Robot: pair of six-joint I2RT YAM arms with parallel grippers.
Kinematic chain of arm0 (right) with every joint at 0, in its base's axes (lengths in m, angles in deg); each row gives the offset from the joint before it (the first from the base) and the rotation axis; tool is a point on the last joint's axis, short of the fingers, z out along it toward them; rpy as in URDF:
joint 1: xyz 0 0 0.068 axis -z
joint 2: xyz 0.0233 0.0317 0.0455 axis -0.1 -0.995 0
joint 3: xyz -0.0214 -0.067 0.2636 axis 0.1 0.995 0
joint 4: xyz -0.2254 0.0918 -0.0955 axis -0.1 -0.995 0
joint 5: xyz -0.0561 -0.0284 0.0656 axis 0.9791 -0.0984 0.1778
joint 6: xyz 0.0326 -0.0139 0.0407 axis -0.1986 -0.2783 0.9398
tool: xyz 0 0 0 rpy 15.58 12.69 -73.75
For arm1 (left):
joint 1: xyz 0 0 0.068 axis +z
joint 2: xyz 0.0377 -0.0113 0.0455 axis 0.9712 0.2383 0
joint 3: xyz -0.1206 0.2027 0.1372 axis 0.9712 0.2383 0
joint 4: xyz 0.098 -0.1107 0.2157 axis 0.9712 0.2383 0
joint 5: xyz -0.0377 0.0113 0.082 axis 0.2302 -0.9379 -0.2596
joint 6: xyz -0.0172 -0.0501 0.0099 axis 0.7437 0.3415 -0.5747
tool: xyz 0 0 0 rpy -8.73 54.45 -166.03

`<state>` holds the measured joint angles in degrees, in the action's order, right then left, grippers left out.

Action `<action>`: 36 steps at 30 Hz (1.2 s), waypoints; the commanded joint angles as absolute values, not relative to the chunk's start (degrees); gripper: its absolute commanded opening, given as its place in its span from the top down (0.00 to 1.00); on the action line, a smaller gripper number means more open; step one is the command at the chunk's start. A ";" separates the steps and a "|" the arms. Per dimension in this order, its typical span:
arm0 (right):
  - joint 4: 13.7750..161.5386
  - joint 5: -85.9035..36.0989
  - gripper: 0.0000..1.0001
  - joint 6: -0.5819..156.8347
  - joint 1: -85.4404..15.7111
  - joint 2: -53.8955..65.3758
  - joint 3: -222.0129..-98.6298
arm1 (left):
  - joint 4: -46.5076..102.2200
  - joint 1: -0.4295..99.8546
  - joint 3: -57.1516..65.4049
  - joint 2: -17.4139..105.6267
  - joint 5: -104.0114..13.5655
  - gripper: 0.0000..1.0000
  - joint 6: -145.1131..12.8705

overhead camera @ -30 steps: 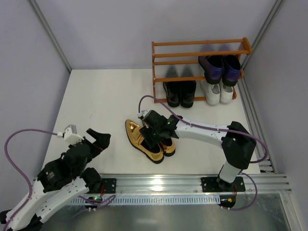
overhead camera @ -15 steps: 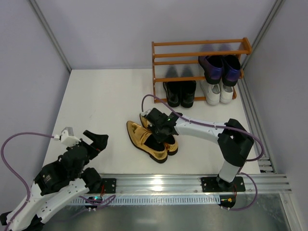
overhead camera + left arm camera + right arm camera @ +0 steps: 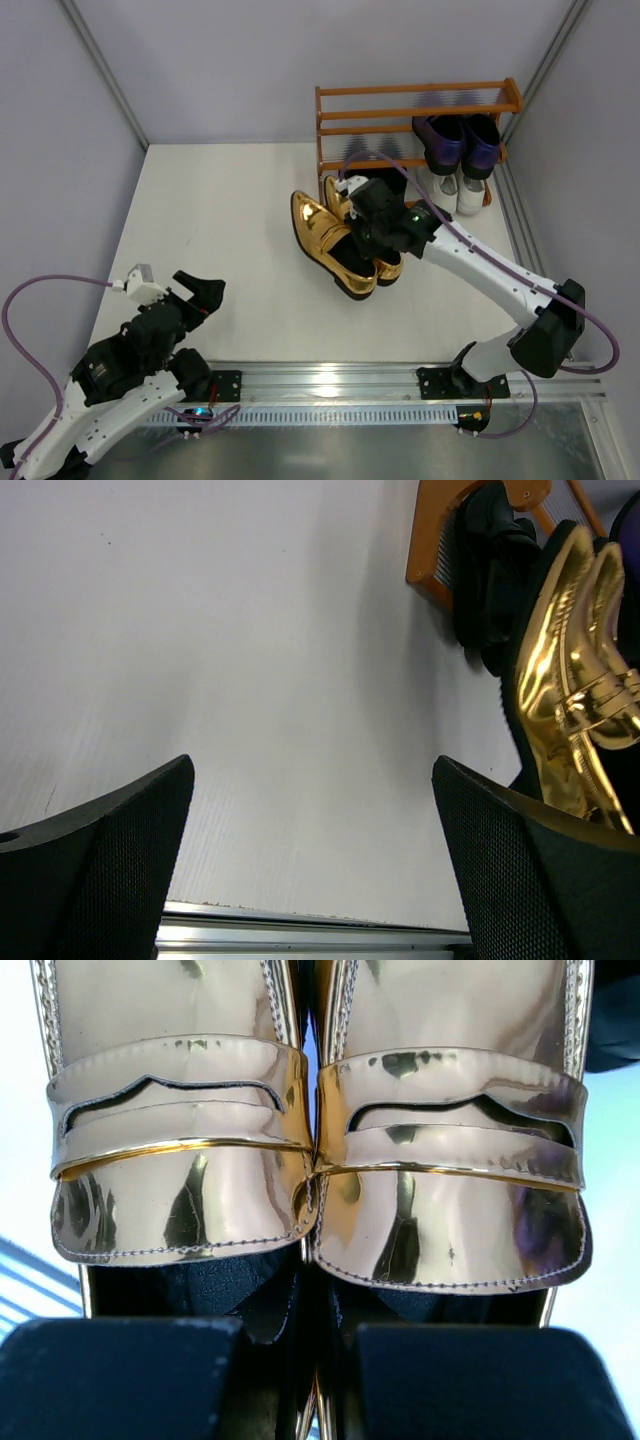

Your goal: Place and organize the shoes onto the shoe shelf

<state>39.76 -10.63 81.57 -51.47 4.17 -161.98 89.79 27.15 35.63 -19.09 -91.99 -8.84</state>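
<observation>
Gold loafers (image 3: 318,228) pinched together as a pair by the right gripper (image 3: 318,1355).
Both shoes are held up in the air near the shoe shelf (image 3: 400,110); the left gripper (image 3: 203,291) is spread wide, empty.

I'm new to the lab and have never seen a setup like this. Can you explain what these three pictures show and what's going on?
It is a robot: a left arm and a right arm bolted to a white table, each ending in a two-finger hand. The wide picture looks down from above and behind; the other two come from cameras on the wrists. The right hand is shut on a pair of gold loafers, pinching them together near the orange shoe shelf. The shelf already carries purple loafers, white sneakers and black loafers. The left hand is open and holds nothing.
</observation>
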 commanded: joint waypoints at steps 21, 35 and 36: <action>40.87 -7.93 0.96 79.92 -31.23 -8.18 -195.58 | 88.06 27.08 34.29 -19.61 -92.16 0.00 -9.58; 43.60 -7.59 0.96 86.17 -29.38 -24.00 -212.91 | 89.99 27.17 33.50 -21.63 -92.33 0.00 -9.67; 44.39 -7.42 0.96 86.17 -29.38 -25.31 -213.79 | 90.77 27.08 33.32 -21.98 -92.59 0.00 -9.59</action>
